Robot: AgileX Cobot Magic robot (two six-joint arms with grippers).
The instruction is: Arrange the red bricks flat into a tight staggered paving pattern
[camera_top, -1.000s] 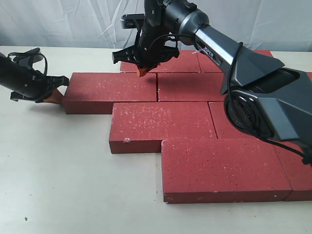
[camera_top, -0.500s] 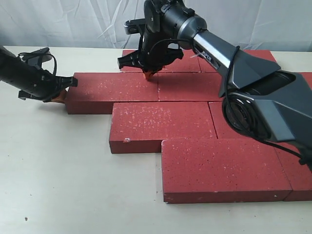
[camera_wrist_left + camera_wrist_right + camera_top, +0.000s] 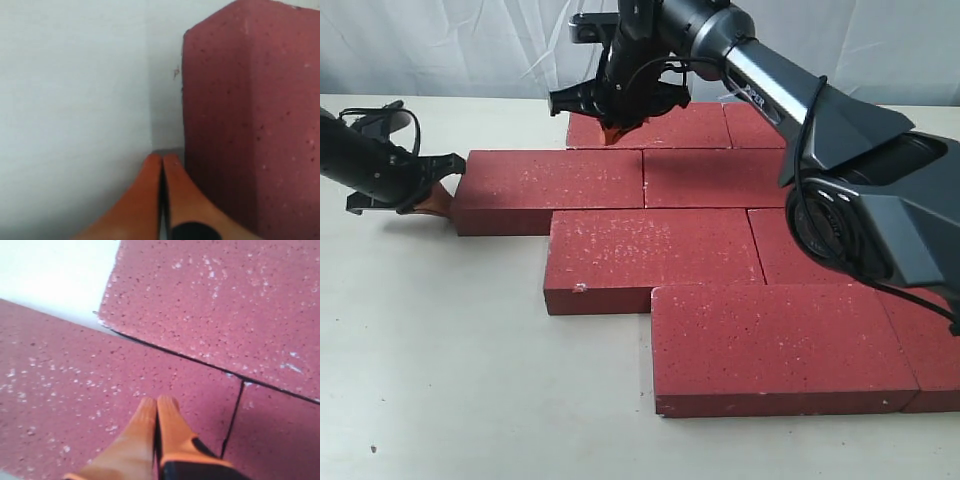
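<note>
Risen off the brick seam, the right gripper hovers and the left gripper sits just beside a row end, both jaws pinched shut and empty, while the red bricks lie flat, staggered and tight toward the bench's right edge, seemingly nearly done.

Robot lab / test bench, by the look. Evidence: two black arms, left arm & right arm, over a plain off-white surface. Beyond the right end effector & the left end effector hangs a wrinkled white sheet as backdrop, i.e. a staged recording area. The red bricks lie flat under the right one & just beside the left one: props on a bench.
</note>
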